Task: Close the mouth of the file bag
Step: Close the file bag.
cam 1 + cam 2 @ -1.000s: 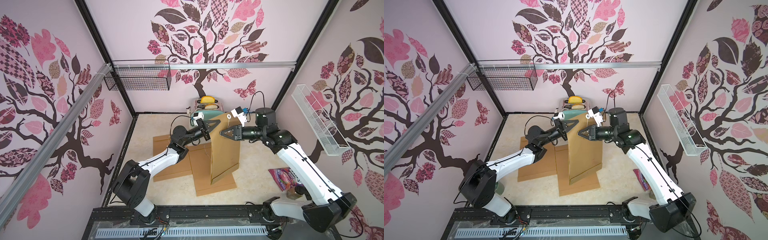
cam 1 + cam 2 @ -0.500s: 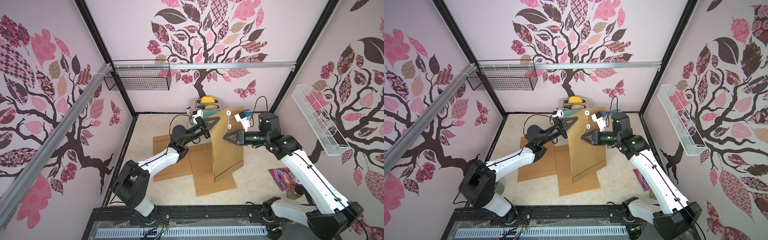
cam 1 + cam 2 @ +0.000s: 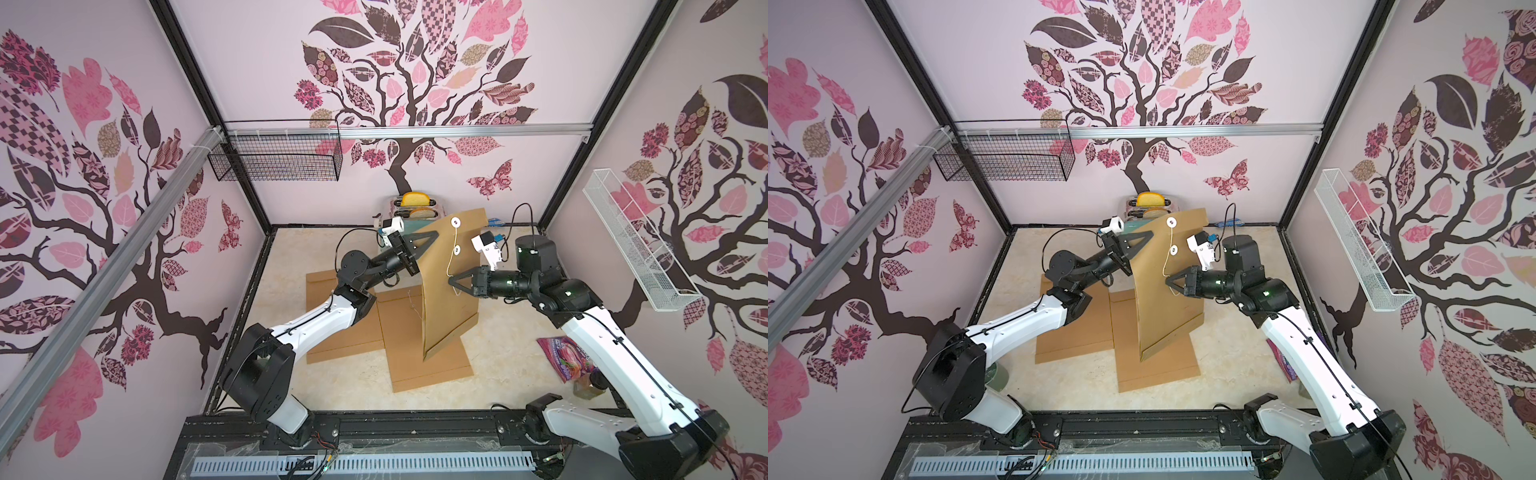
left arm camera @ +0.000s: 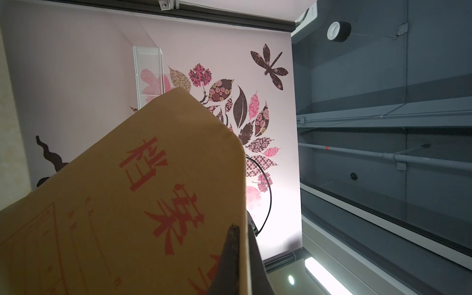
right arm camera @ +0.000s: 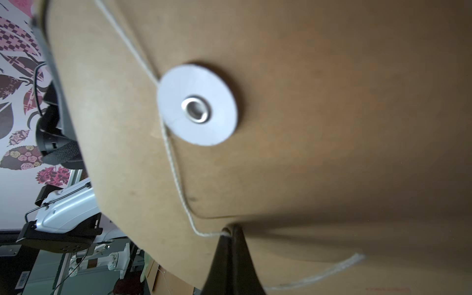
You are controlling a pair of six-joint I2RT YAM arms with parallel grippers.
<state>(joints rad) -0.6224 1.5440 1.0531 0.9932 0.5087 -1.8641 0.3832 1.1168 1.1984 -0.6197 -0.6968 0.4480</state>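
Brown paper file bag (image 3: 449,307), edge clamped in left gripper (image 3: 432,235); thin white string (image 5: 176,176) pinched in right gripper (image 5: 231,229), liable to slip under tension.

Brown file bag (image 3: 451,286), white string (image 3: 452,253), red lettering (image 4: 163,191).

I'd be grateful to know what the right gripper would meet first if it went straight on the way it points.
Most likely the file bag: the right gripper, shut on the string, points at its face from close by.
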